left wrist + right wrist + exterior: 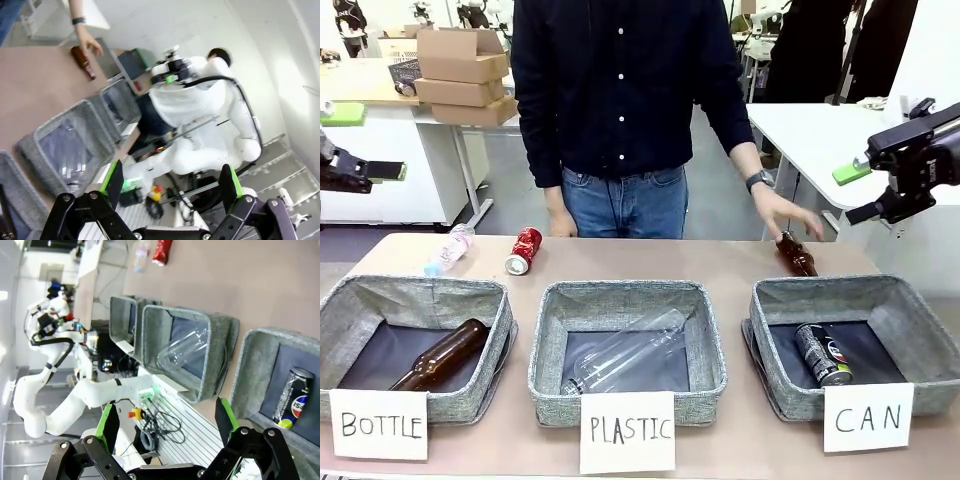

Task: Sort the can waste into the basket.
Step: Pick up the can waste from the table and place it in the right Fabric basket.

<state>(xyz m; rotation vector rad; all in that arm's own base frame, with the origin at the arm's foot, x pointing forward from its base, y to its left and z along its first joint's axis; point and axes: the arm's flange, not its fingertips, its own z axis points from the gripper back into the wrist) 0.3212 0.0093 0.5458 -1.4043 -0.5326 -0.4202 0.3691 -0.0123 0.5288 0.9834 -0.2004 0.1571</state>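
Note:
The black can lies inside the grey CAN basket at the right, and the right wrist view shows the black can in that basket too. The red can lies on the table left of centre, beyond the bins; it appears as the red can at the top of the right wrist view. My left gripper hangs open high at the left edge, its pads wide apart. My right gripper hovers open above the table's right end, empty.
A person's hand rests on a brown bottle behind the CAN basket. The BOTTLE bin holds a brown bottle, the PLASTIC bin a clear one. A clear plastic bottle lies beside the red can.

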